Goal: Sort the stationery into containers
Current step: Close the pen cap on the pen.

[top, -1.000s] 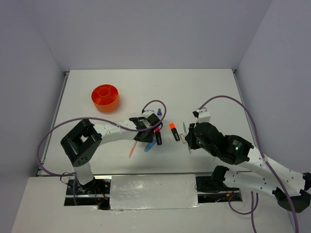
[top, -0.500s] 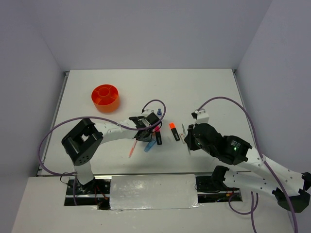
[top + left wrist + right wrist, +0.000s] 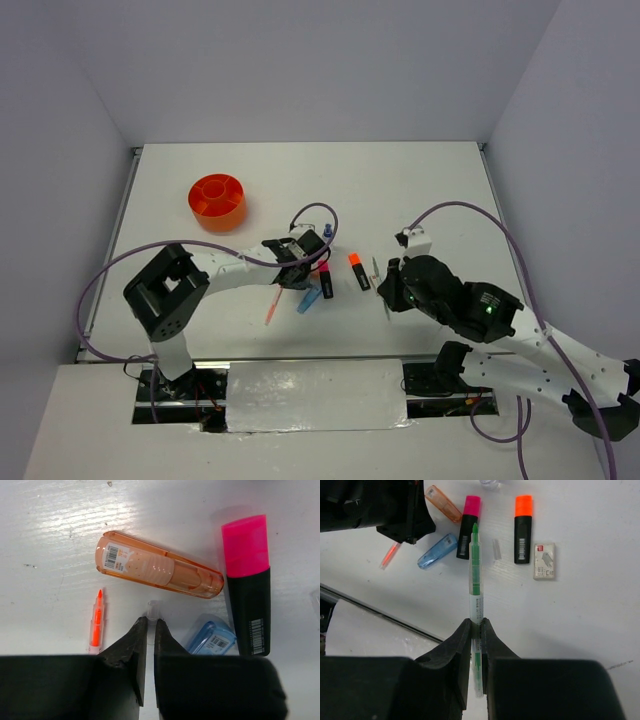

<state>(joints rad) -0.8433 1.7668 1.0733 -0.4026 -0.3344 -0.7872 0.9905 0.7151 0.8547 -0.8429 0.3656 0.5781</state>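
The right gripper [image 3: 476,624] is clamping a green pen [image 3: 475,575], right of the orange highlighter [image 3: 357,271]. The left gripper [image 3: 150,625] is sitting almost closed at a clear tube [image 3: 152,608] (grasp unclear). The orange cup [image 3: 217,201] is standing far-left.

Left wrist view: blue marker [image 3: 212,636] beside pink highlighter [image 3: 246,580] is half hidden behind left fingers [image 3: 127,655]. Clear piece [image 3: 152,608] between them mostly hidden, unidentifiable. Right wrist view: green pen [image 3: 476,575] partly covered by right fingers [image 3: 455,655].

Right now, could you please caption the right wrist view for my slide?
Right claw grips a green pen; pink highlighter, orange highlighter and eraser lie beyond.
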